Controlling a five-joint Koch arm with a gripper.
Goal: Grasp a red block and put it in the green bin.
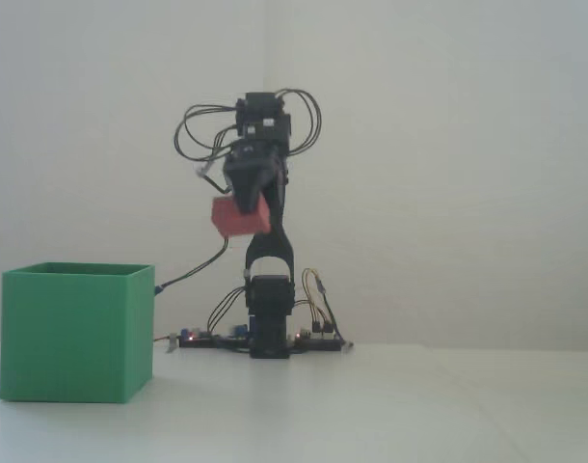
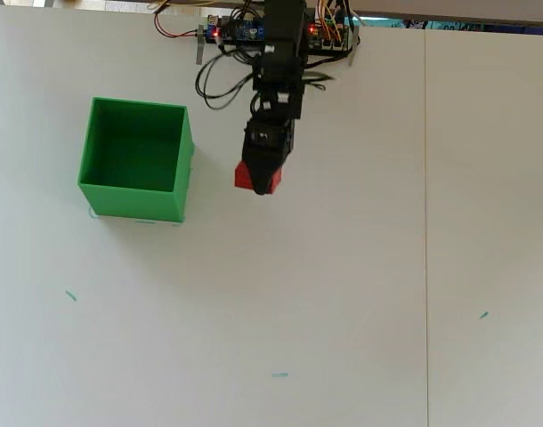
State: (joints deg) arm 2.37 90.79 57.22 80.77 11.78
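End effector (image 1: 248, 207) clamped on the red block (image 1: 241, 217), held aloft right of the green bin (image 1: 74, 333), above rim level. Block's long axis near-horizontal, slightly tilted; its overhead outline (image 2: 253, 177) is partly hidden by the end effector.

Fixed view low at table level facing the arm (image 1: 265, 289), overhead view looking straight down, both sharing the green bin (image 2: 133, 160)
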